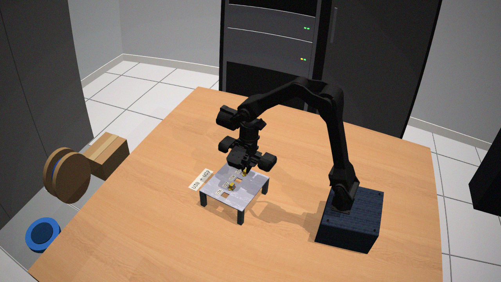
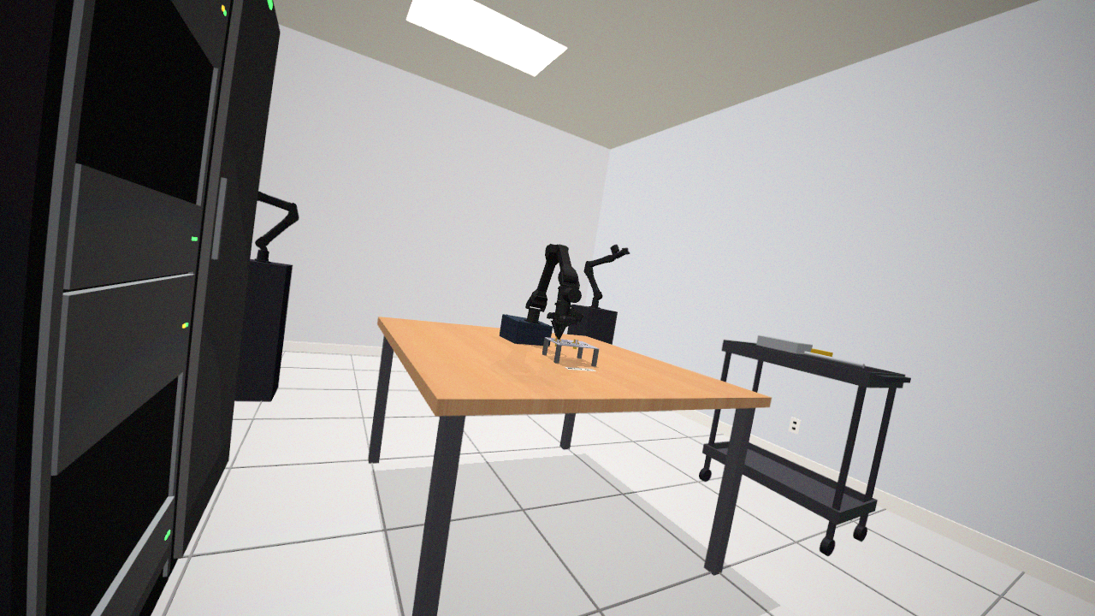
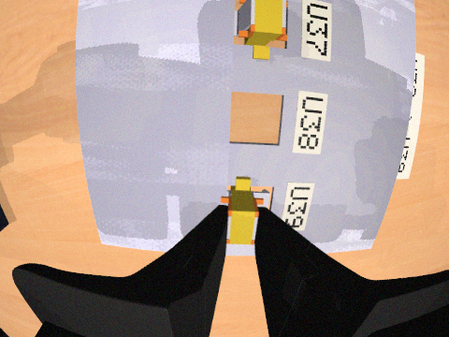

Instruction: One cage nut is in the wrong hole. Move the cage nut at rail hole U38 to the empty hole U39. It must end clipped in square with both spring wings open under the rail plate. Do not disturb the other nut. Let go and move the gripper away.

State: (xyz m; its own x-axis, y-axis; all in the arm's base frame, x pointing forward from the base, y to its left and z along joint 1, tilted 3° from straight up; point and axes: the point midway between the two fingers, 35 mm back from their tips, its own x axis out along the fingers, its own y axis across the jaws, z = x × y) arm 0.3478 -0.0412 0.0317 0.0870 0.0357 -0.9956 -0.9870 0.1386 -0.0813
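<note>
nut point(image 1: 244, 172) point(image 3: 242, 227) between the gripper's point(image 1: 247, 170) point(image 2: 559, 337) point(image 3: 241, 211) fingertips (seemingly over u39 point(image 3: 264, 190)).

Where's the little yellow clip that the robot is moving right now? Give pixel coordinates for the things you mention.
In the wrist view, the yellow cage nut point(image 1: 244, 172) point(image 3: 242, 227) is at bottom center, pinched between the gripper's fingertips point(image 1: 247, 171), at hole U39, beside that hole's label point(image 3: 297, 206).

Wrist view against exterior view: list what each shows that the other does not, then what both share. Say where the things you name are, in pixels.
Only the wrist view: readable labels U37 point(image 3: 316, 31), U38 point(image 3: 310, 123) and U39 point(image 3: 297, 206), and the open square hole beside U38.

Only the exterior view: the wheeled cart point(image 2: 792, 359), the ceiling light point(image 2: 487, 32) and the wall outlet point(image 2: 795, 425).

Both: the rail plate point(image 2: 589, 345) point(image 3: 140, 122), the wooden table point(image 2: 459, 375) point(image 3: 37, 225) and the hand point(image 2: 559, 338) point(image 3: 241, 215).
</note>
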